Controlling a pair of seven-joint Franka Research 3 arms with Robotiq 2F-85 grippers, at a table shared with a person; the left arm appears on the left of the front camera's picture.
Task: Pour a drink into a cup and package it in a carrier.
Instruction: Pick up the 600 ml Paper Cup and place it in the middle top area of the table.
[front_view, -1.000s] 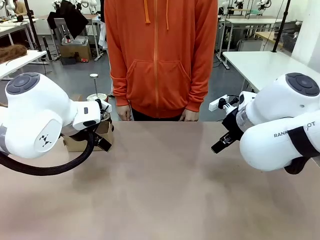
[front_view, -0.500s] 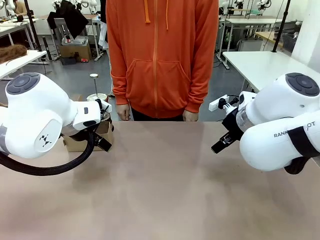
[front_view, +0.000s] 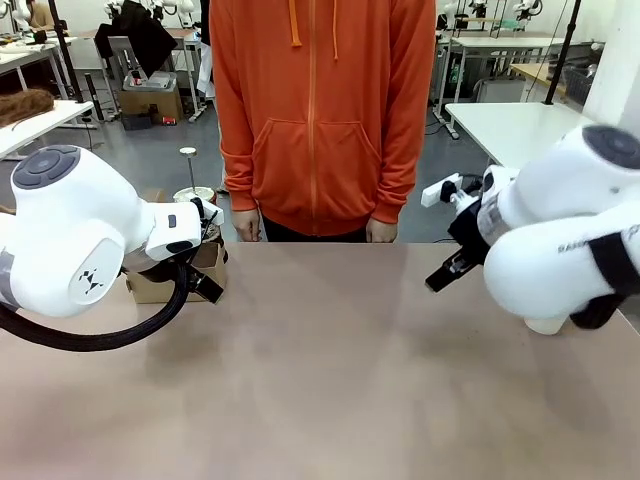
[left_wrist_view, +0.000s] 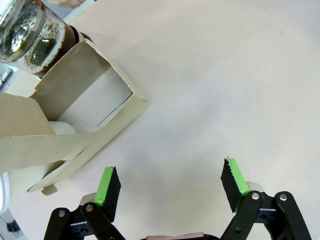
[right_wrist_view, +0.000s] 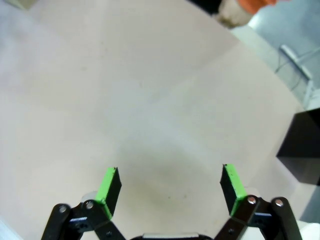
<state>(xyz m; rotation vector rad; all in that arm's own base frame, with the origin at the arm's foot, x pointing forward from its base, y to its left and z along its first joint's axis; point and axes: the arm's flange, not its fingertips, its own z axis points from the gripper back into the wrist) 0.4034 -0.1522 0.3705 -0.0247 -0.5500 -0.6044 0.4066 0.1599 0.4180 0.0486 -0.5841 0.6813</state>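
Left wrist view: my left hand (left_wrist_view: 170, 186) wide open, holding nothing, hovers over bare table (left_wrist_view: 225, 75). Brown cardboard carrier (left_wrist_view: 95, 107) lies on table just beside it. Glass pitcher (left_wrist_view: 22, 30) with dark drink (left_wrist_view: 55, 42) stands just beyond carrier's far end. Right wrist view: my right hand (right_wrist_view: 170, 184) wide open, holding nothing, above table; black box (right_wrist_view: 302, 142) near. Front view: carrier at table's left, person (front_view: 320, 120) at far side

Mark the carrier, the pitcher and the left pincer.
carrier (left_wrist_view: 70, 70): left wrist view, on its cardboard side wall.
pitcher (left_wrist_view: 27, 37): left wrist view, on its glass wall.
left pincer (left_wrist_view: 170, 172): left wrist view, midway between the open fingertips.
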